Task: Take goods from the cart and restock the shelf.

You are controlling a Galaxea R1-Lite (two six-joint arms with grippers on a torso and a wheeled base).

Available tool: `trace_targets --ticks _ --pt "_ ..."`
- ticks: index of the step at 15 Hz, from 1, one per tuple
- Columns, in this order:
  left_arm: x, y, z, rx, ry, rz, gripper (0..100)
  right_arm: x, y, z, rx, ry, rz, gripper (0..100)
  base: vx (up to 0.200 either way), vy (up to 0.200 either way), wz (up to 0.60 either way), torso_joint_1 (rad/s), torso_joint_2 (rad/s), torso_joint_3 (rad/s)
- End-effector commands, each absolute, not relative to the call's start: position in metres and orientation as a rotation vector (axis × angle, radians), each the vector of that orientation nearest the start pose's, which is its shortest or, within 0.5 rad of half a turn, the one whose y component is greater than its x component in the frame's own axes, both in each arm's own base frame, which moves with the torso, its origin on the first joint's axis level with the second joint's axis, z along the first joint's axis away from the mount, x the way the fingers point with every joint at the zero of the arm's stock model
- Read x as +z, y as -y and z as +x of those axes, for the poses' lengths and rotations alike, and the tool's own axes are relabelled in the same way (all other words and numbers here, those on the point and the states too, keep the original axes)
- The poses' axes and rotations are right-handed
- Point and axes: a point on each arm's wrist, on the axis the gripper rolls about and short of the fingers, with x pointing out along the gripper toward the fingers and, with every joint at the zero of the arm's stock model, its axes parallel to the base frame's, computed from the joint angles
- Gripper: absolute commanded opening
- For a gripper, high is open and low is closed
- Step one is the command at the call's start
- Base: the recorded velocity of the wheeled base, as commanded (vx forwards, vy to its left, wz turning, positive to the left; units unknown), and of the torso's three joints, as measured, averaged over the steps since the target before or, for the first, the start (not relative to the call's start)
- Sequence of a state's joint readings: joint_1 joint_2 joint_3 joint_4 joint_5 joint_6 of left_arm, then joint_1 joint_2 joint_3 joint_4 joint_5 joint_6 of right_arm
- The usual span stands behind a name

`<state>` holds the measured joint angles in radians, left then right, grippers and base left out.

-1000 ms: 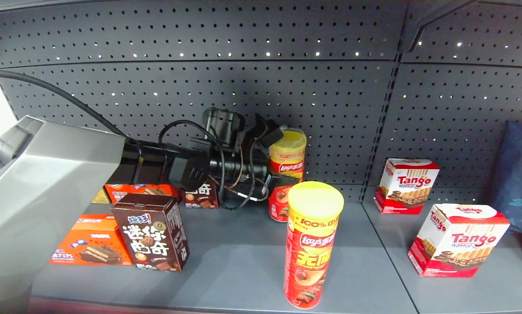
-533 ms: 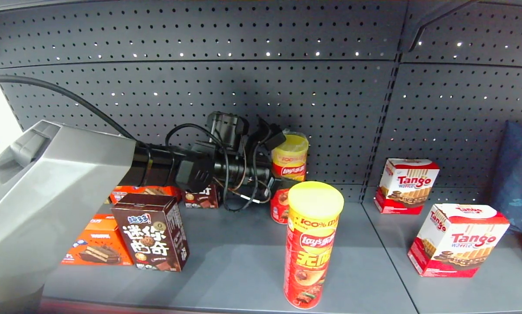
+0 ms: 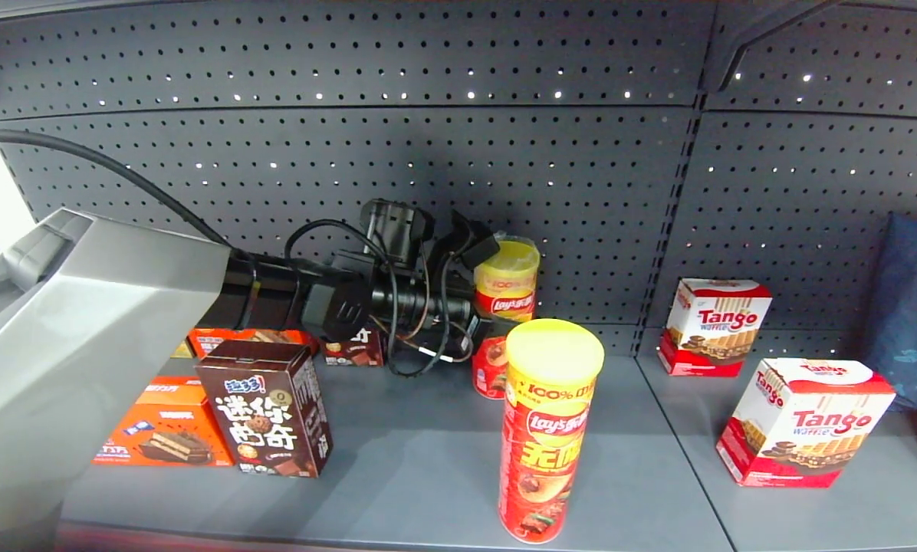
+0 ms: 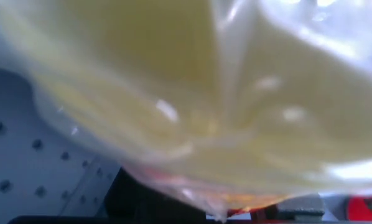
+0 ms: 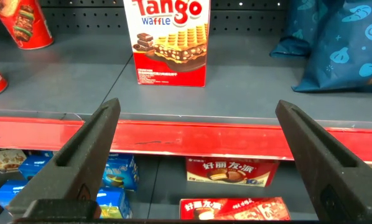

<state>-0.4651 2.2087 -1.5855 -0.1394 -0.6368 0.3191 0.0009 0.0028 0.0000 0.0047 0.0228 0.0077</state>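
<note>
A red chip can with a yellow lid (image 3: 509,280) is at the back of the grey shelf (image 3: 428,460), close to the pegboard and leaning slightly. My left gripper (image 3: 489,295) is shut on its upper part, coming in from the left. In the left wrist view the can's yellow lid (image 4: 204,93) is pressed close to the camera. A second, identical chip can (image 3: 550,429) stands upright near the shelf's front. My right gripper (image 5: 201,168) hangs open, with nothing between its fingers, in front of the shelf's red front edge (image 5: 192,140).
A brown cookie box (image 3: 267,406) and orange boxes (image 3: 163,433) stand on the left. Two wafer boxes (image 3: 713,316) (image 3: 807,422) and a blue bag (image 3: 907,307) are on the right. Open shelf floor lies between the cookie box and the front can. More boxes (image 5: 232,171) sit on the shelf below.
My left arm has held the chip can in nearly the same place by the pegboard. The other goods have not moved.
</note>
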Motion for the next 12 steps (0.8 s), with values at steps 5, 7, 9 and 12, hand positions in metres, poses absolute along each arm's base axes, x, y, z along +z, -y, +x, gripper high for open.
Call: trace_targets --ticks 5,7,9,12 --pt "0.153 0.2155 0.3862 -1.165 -0.356 0.238 0 0.0751 -0.0005 -0.0225 0.025 -0.009 0.008 100 0.0 0.0 0.0 0.0 0.0 0.0" --pt "0.1553 0.2176 0.3861 -1.164 -0.342 0.242 100 0.0751 -0.0005 -0.0225 0.025 -0.009 0.008 100 0.0 0.0 0.0 0.0 0.0 0.0" --pt "0.1559 0.2171 0.3868 -1.16 -0.337 0.242 100 0.0751 -0.0005 -0.0225 0.025 -0.009 0.008 100 0.0 0.0 0.0 0.0 0.0 0.0" --pt "0.1563 0.2134 0.3885 -1.148 -0.337 0.242 100 0.0751 -0.0005 -0.0225 0.025 -0.009 0.008 100 0.0 0.0 0.0 0.0 0.0 0.0"
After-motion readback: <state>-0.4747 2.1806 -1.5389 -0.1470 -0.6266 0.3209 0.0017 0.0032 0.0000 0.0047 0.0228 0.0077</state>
